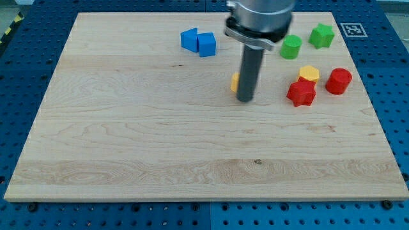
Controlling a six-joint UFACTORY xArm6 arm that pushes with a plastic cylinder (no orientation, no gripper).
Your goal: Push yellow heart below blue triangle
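My dark rod comes down from the view's top centre, and my tip (246,100) rests on the board. A yellow block (235,82) shows only as a sliver at the rod's left edge, just above the tip. The rod hides most of it, so I cannot make out its shape. Two blue blocks touch each other near the view's top, left of the rod. The left one (189,39) looks like the triangle and the right one (206,44) like a cube. The yellow sliver lies below and to the right of them.
A green cylinder (291,46) and a green star (322,36) sit at the view's top right. Below them are a yellow hexagon (309,73), a red star (301,93) and a red block (339,81). The wooden board (160,153) lies on a blue pegboard.
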